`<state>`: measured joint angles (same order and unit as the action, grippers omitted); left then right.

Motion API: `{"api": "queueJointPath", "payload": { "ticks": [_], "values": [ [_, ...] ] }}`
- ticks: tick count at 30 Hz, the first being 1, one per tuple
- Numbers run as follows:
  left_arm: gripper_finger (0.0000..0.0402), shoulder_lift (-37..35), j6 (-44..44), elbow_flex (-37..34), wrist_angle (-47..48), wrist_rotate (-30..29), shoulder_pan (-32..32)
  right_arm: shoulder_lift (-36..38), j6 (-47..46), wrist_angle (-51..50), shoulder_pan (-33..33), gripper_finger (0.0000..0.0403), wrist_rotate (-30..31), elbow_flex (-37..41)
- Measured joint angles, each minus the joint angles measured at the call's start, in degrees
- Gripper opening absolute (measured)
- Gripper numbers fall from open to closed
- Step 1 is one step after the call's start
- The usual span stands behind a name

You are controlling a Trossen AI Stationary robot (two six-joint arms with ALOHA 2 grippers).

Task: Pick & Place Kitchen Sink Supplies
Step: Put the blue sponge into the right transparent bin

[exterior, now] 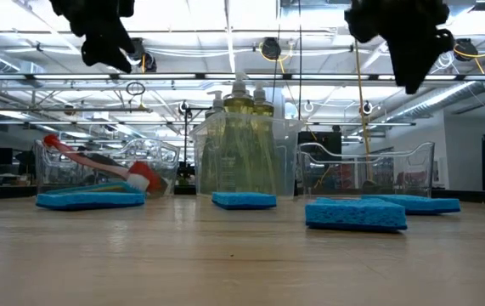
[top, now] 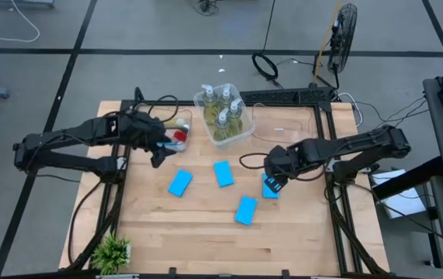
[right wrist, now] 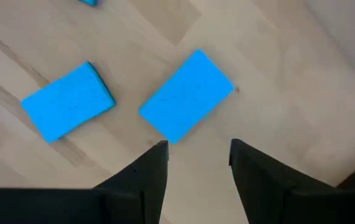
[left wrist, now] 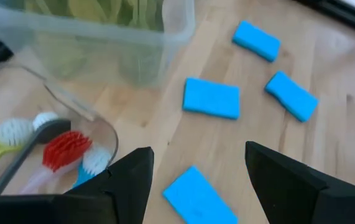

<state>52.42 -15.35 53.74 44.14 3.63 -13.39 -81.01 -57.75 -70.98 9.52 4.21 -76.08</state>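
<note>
- Pale wooden planks form the tabletop (top: pixel 205 225), smooth with visible grain, framed by dark rails on a grey tiled floor.
- 4 flat, bright-blue rectangular sponges lie on the wood with a porous look: one toward the left (top: pixel 180 183), one mid-table (top: pixel 223 173), one nearer the front (top: pixel 245 210), and one under the right arm (top: pixel 270 187).
- 3 clear plastic bins stand along the far edge. The middle bin (top: pixel 205 101) holds the pump bottles (top: pixel 223 116) of yellowish soap, standing upright.
- The left bin (left wrist: pixel 102 127), with rounded transparent walls, holds the slim dish brushes (left wrist: pixel 65 149): red and white bristle heads show.
- The right bin (exterior: pixel 365 174) is also transparent.
- The left gripper (top: pixel 159 151) hovers above the table just beside the brush bin, its 2 dark fingers spread apart and holding nothing.
- The right gripper (top: pixel 275 174) hangs over the rightmost sponge, fingers parted with a gap, pinching nothing.
- A small green potted plant (top: pixel 112 252) sits at the front left corner.
</note>
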Motion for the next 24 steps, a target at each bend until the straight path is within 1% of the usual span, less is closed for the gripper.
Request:
{"api": "queueJointPath", "payload": {
  "ticks": [4, 8, 13, 18, 21, 24],
  "values": [
    [0.0257, 0.0, -1.66, 0.0, -1.46, -2.38, 1.65, 0.33, -4.0, 0.19, -0.02, 0.0166, -1.83, 2.81],
    [0.0257, 0.0, -4.22, 0.0, -1.46, -3.67, 2.75, 1.36, -7.91, 4.57, 0.01, 0.0181, -4.7, 8.38],
    [0.0257, 0.0, -5.01, 0.0, -1.51, -3.78, 3.65, 3.22, -13.07, 15.02, 0.34, 0.0209, -5.9, 17.11],
    [0.0257, 0.0, -5.84, 0.0, -1.55, -4.37, 3.78, 5.69, -15.36, 27.6, 0.26, 0.024, -5.79, 25.27],
    [0.0257, 0.0, -5.94, 0.0, -1.57, -5.13, 3.78, 6.66, -17.13, 32.16, 0.26, 0.0255, -5.88, 29.61],
    [0.0257, 0.0, -5.97, 0.0, -1.57, -5.24, 3.78, 6.91, -19.39, 35.4, 0.25, 0.026, -5.88, 33.25]
  ]
}}
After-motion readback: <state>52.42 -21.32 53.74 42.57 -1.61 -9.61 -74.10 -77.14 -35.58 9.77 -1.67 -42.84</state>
